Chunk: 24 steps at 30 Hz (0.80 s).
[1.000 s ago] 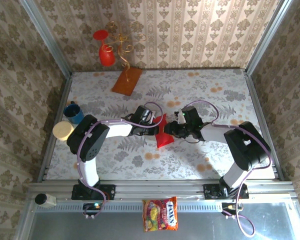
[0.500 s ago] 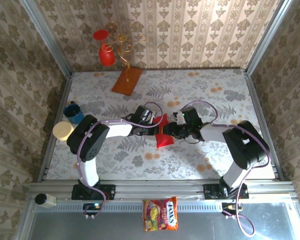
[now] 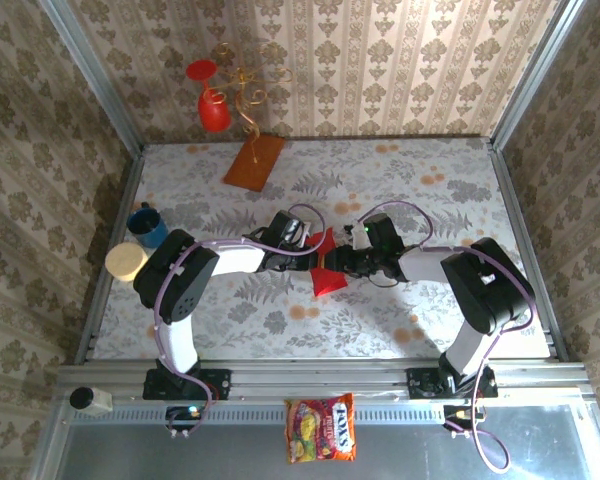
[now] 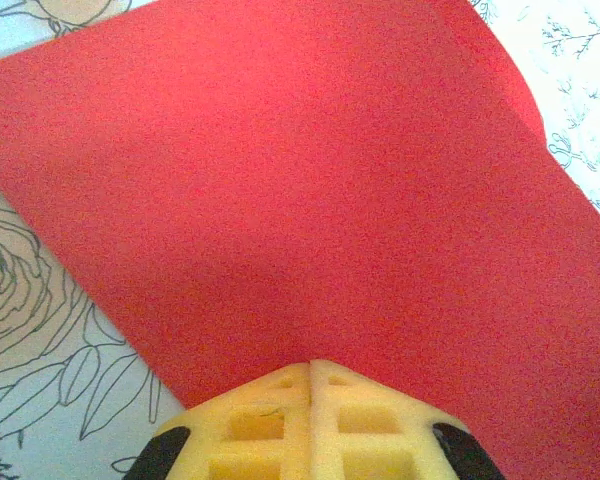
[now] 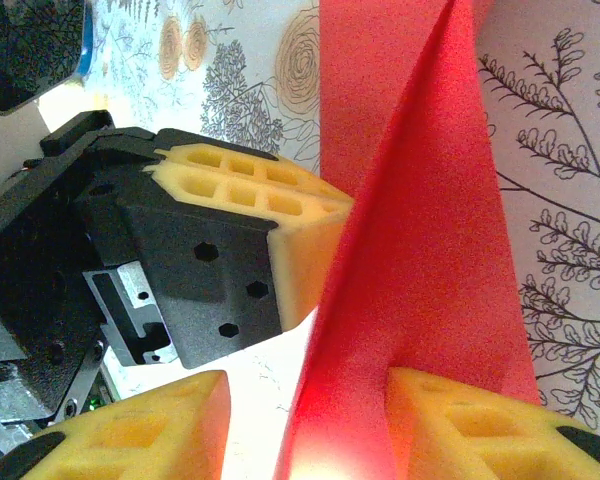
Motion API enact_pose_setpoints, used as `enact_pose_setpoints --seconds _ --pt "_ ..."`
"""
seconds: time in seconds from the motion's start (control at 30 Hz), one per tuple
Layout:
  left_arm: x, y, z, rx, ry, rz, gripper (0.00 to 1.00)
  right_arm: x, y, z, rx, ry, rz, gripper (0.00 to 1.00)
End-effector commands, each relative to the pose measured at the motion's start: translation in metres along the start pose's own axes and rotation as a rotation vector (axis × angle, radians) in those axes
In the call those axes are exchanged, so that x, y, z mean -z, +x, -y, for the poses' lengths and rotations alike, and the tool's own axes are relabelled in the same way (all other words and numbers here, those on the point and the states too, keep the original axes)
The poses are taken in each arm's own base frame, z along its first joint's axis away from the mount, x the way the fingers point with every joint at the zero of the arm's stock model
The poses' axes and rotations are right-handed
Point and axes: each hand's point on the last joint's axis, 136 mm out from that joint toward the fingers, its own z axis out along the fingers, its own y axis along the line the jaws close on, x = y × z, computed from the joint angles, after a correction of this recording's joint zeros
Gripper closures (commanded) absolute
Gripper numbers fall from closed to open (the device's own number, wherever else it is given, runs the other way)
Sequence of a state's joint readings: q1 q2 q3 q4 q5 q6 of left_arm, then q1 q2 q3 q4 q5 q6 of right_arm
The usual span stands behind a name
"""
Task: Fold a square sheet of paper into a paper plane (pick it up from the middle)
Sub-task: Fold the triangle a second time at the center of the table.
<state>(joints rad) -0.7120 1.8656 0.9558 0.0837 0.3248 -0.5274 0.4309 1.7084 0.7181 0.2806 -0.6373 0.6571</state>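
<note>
- Item: square sheet of paper (image 3: 327, 276), bright red. I see it at the centre of the top view, on the flowered table (image 3: 430, 190), between the two arms.
- Condition, left wrist view: the sheet (image 4: 300, 200) is a broad red expanse across most of the frame, with one corner curling at the upper right.
- Condition, right wrist view: the paper (image 5: 420, 250) stands up as a ridge running from the bottom centre to the top right, so at least one bend is in it.
- Left gripper (image 3: 313, 250): its yellow pads are pressed together at the bottom of its own view (image 4: 310, 385), resting on the paper's face.
- Right gripper (image 5: 305, 425): fingers spread, with the paper ridge passing through the gap. It leans on the pad at lower right, and the lower-left pad stands apart from it.
- Progress, my judgement: early to middle. The sheet is lifted and partly bent, but no slim dart or sharp tip is formed yet. Most creases remain to be made.
- Bystanders: orange-brown board (image 3: 254, 161) at upper left, candy bag (image 3: 321, 428) at bottom centre. Both lie well apart from the work.
</note>
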Motion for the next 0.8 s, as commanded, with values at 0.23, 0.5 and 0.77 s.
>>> enact_pose_setpoints --seconds 0.23,0.5,0.77 --pt "-0.006 0.034 -0.026 0.010 -0.088 -0.112 1.00 0.005 0.010 0.012 -0.079 0.069 -0.054 0.69" --pt "-0.001 0.026 -0.023 -0.022 -0.092 -0.109 1.00 0.007 0.021 0.022 -0.121 0.104 -0.071 0.75" --pt "0.010 0.012 -0.021 -0.069 -0.079 -0.086 1.00 0.009 0.018 0.018 -0.135 0.098 -0.053 0.65"
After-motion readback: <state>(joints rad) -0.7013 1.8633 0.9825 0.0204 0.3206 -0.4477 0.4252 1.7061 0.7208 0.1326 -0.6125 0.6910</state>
